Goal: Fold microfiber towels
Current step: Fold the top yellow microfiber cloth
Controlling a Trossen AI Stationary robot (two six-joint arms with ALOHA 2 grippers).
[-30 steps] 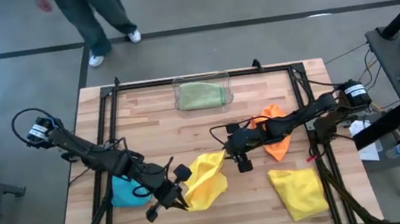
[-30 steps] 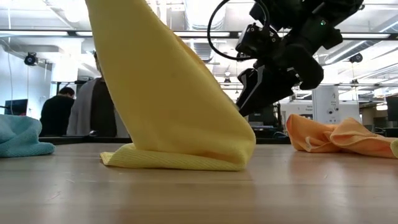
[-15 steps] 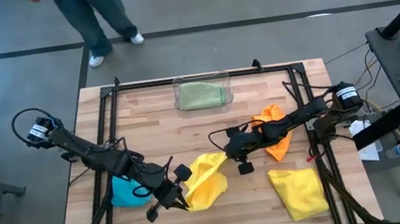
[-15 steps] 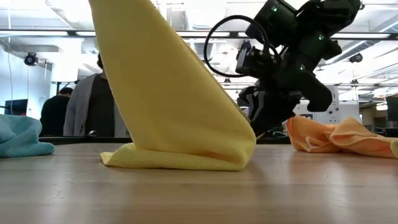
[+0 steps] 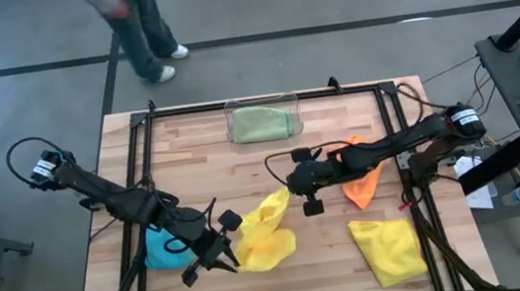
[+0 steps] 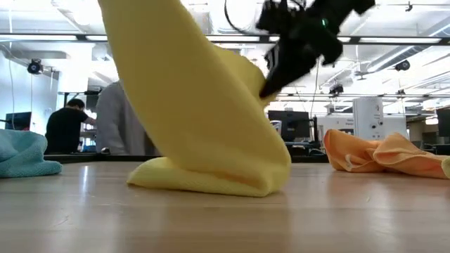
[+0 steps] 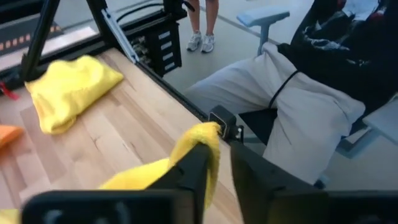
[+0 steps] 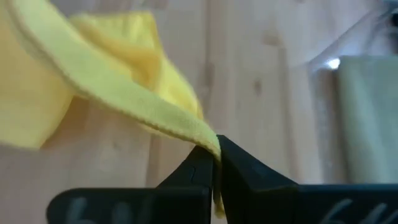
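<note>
Sagging limply between both pinches, the yellow towel [image 5: 261, 237] looks light and soft, best held by corners: right gripper [image 8: 214, 163] clamps one edge, left gripper [image 7: 214, 163] another.

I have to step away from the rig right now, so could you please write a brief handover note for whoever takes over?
Left gripper: pinching one corner of the yellow towel mid-table, cloth between its fingers.
Right gripper: shut on that towel's opposite corner, lifted off the wood.
Elsewhere: second yellow towel folded near the front right; orange towel bunched under the right arm; light blue towel under the left arm; pale green towel in the clear bin at the back.
Done: second yellow towel and pale green towel folded.
Left: spread and fold the held towel, then the orange and light blue ones.
</note>
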